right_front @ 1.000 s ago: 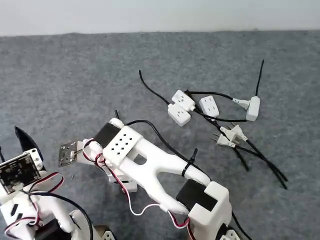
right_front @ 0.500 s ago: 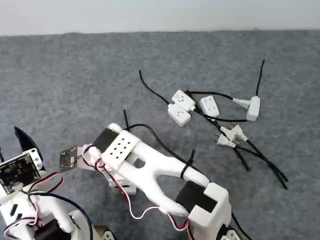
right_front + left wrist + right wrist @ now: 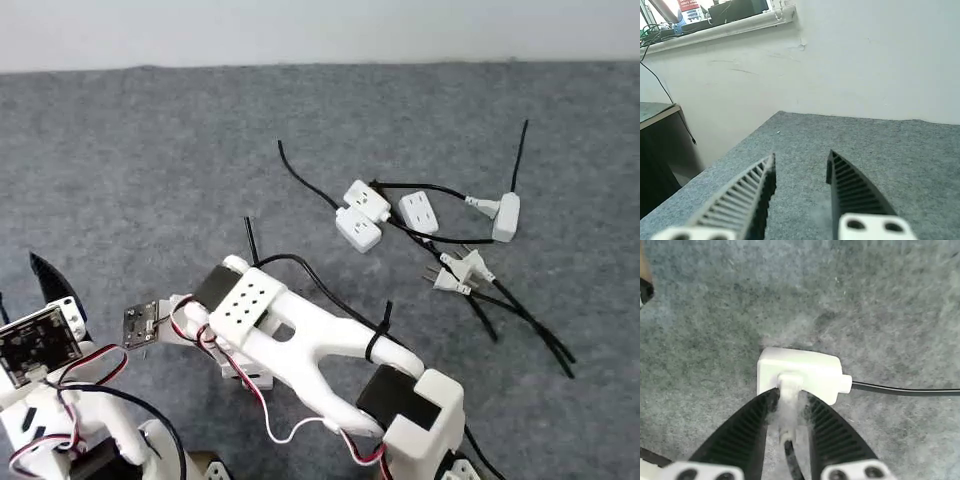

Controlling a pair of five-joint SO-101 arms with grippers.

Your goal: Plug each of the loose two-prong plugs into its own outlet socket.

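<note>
Pinching plug (image 3: 789, 382), apparently seated in outlet block (image 3: 805, 371), right gripper (image 3: 790, 396) clamped on it; left gripper (image 3: 801, 159) parted, empty. Remaining: two loose plugs (image 3: 450, 284) near free sockets (image 3: 358, 228).

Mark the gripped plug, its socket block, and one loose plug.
gripped plug (image 3: 789, 386), right wrist view, white body between the jaws.
socket block (image 3: 805, 367), right wrist view, middle of its white face.
loose plug (image 3: 470, 264), high view, its white body.

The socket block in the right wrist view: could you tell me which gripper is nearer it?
Right. The right gripper holds a plug at the socket block; the left gripper points toward the wall.
</note>
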